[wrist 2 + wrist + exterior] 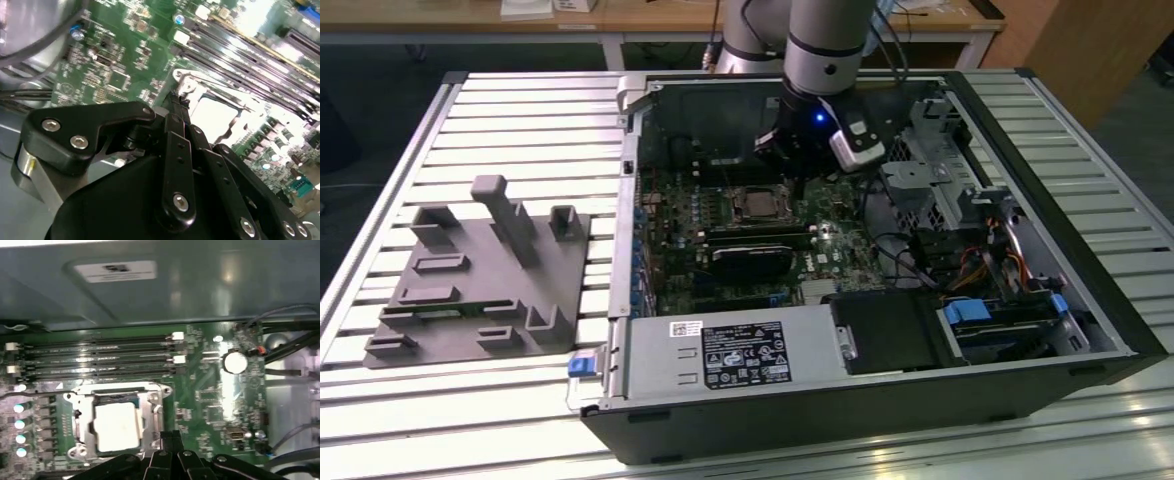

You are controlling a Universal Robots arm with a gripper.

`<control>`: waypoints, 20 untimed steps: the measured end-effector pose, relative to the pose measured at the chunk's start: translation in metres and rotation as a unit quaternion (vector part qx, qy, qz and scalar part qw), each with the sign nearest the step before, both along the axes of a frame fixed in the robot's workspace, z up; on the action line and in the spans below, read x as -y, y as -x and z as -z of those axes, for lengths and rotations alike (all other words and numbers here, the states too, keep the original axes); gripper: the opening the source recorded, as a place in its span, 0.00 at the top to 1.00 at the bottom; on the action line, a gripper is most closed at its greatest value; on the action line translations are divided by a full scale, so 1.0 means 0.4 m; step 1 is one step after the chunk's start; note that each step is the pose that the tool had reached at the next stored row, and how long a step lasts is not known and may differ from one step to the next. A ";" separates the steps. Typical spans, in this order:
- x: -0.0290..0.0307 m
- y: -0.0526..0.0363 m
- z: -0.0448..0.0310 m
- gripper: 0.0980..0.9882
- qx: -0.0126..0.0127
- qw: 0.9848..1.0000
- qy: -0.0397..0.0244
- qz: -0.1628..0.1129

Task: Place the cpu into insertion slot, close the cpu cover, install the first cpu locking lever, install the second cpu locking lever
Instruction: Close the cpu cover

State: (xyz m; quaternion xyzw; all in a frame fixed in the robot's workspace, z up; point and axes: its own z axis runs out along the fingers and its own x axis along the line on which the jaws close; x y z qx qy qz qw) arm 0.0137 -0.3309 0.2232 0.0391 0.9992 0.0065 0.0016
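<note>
The cpu (116, 426) lies flat in the insertion slot (107, 399) on the green board, its silver top bright. The cpu cover (148, 412) lies down over it, framing the chip. My gripper (169, 436) is shut, its black fingers pressed together with nothing visible between them, and its tips sit at the edge of the cover. In the second wrist view the gripper (179, 100) tips touch or nearly touch the corner of the cover (192, 82) beside the cpu (215, 112). In the exterior view the gripper (791, 178) hangs just right of the cpu (755, 204). I cannot make out the locking levers.
Long black memory slots (95, 357) run beside the socket, with a coin battery (234, 361) and cables (292, 342) nearby. The open case holds a power supply (734, 355) and a drive cage (987, 320). A grey fixture (480, 280) stands on the slatted table at the exterior view's left.
</note>
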 end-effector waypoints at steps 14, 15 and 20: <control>0.000 0.080 0.019 0.99 0.000 1.000 0.000 0.001; 0.000 0.088 0.020 0.99 0.000 1.000 0.000 0.001; 0.000 0.131 0.023 0.99 0.000 1.000 0.000 0.001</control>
